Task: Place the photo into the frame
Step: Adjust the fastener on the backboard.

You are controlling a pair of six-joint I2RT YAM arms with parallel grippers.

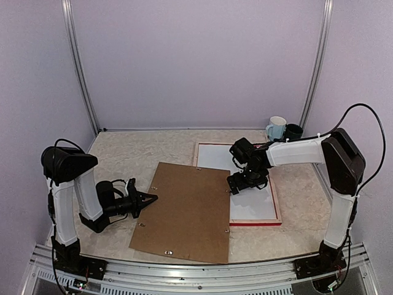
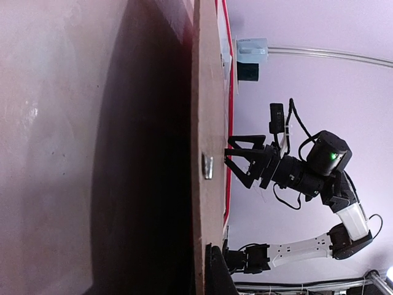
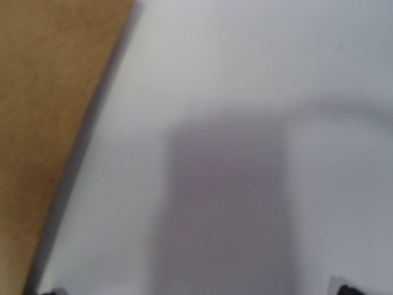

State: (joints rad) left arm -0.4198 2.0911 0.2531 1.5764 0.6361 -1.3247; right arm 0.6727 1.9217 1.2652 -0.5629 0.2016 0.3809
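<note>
Frame (image 1: 255,223) flat on bench (image 1: 135,153), white sheet (image 1: 255,206) inside, right end effector (image 1: 245,184) spread wide over it. Left end effector (image 1: 149,198) clenched on left edge of brown board (image 1: 184,212).

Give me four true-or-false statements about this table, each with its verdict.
1. The brown backing board lies left of the frame. True.
2. The left gripper is wide open. False: it is shut, at the board's left edge.
3. The right gripper is open over the white surface inside the frame. True.
4. The white mug stands at the near left corner. False: it stands at the far right, beside a dark mug.
</note>
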